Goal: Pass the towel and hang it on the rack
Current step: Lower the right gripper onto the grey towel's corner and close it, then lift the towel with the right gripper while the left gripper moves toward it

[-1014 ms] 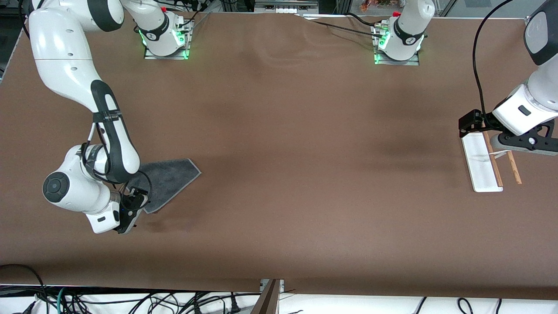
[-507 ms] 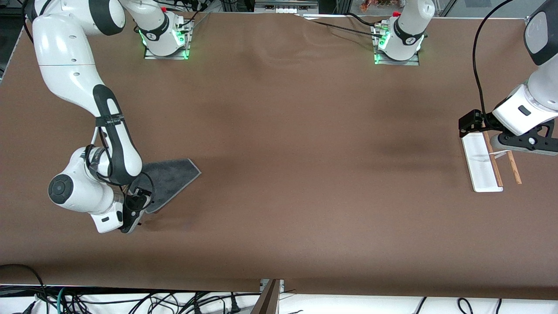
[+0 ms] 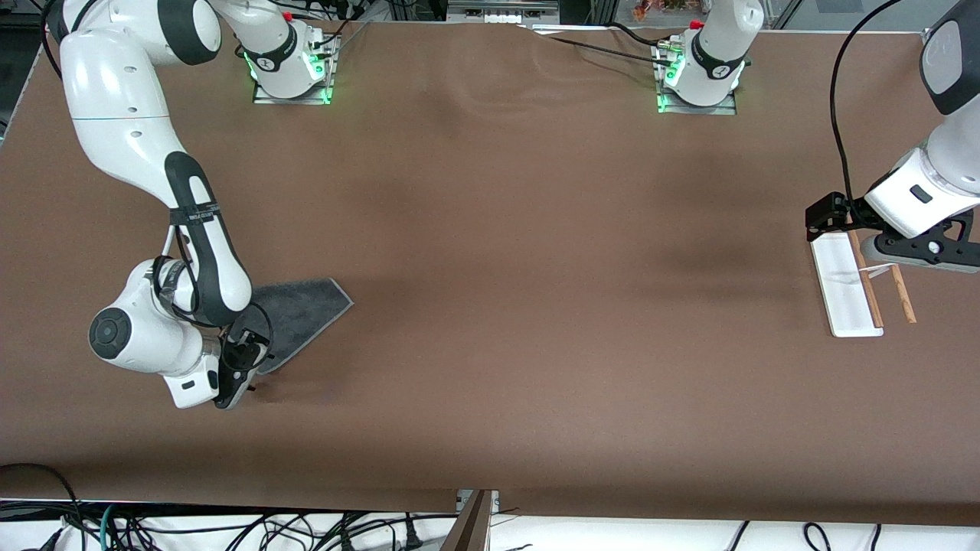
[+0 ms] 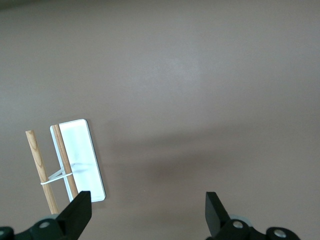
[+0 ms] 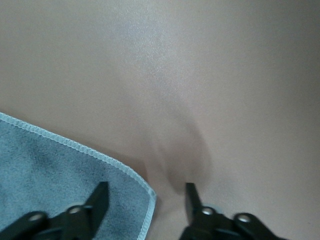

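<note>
The towel (image 3: 295,315) lies flat on the table at the right arm's end, dark grey side up with pale trim. My right gripper (image 3: 245,386) is open and low over the towel's corner nearest the front camera. In the right wrist view the towel's corner (image 5: 75,185) lies between the open fingers (image 5: 100,197), one finger over the cloth, the other over bare table. The rack (image 3: 846,287), a white base with two brown rods, stands at the left arm's end. My left gripper (image 3: 823,218) is open above the rack's end; the rack shows in the left wrist view (image 4: 77,157).
The brown table (image 3: 536,268) spreads wide between the towel and the rack. Cables hang below the table's front edge (image 3: 230,528). The arm bases (image 3: 291,69) stand along the table's edge farthest from the front camera.
My right gripper has shifted slightly toward the towel's corner and lowered. The towel, the rack and my left arm have not moved.
</note>
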{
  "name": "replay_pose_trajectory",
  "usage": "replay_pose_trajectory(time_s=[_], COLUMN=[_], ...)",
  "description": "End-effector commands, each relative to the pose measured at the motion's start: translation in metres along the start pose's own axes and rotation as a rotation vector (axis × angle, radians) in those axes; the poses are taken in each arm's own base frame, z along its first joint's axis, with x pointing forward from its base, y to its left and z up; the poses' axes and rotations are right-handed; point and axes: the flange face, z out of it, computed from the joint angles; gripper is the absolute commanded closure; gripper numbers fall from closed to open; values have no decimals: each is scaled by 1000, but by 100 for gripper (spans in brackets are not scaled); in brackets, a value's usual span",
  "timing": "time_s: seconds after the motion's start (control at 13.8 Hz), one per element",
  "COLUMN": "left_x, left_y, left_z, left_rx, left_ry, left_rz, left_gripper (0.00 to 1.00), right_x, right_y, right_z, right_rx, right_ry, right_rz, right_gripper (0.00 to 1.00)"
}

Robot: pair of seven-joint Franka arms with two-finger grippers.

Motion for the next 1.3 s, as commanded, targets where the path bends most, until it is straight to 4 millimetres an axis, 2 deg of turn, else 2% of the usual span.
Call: replay_pose_trajectory(time_s=[0.0, 0.14, 0.36, 0.65, 0.87, 1.01, 1.23], left_x=[2, 2, 2, 2, 2, 2, 2], left_y=[0, 0, 0, 0, 0, 0, 0], left_z=[-6, -6, -6, -6, -6, -6, -6], left_rx=[-8, -8, -8, -8, -8, -8, -8], left_ry=[-6, -4, -4, -6, -4, -6, -4], left_rz=[0, 0, 0, 0, 0, 0, 0], left_gripper=[0, 0, 0, 0, 0, 0, 0], right_x=[0, 0, 0, 13, 29, 32, 47], right_y=[1, 0, 1, -5, -16, -22, -39], right_z=[4, 6, 4, -16, -42, -60, -104], right_rx=[12, 15, 13, 41, 100, 137, 180], right_ry=[31, 30, 31, 24, -10, -31, -83], right_rz=[1, 3, 8, 37, 87, 121, 180], right_gripper=[48, 61, 100, 100, 100, 100, 100])
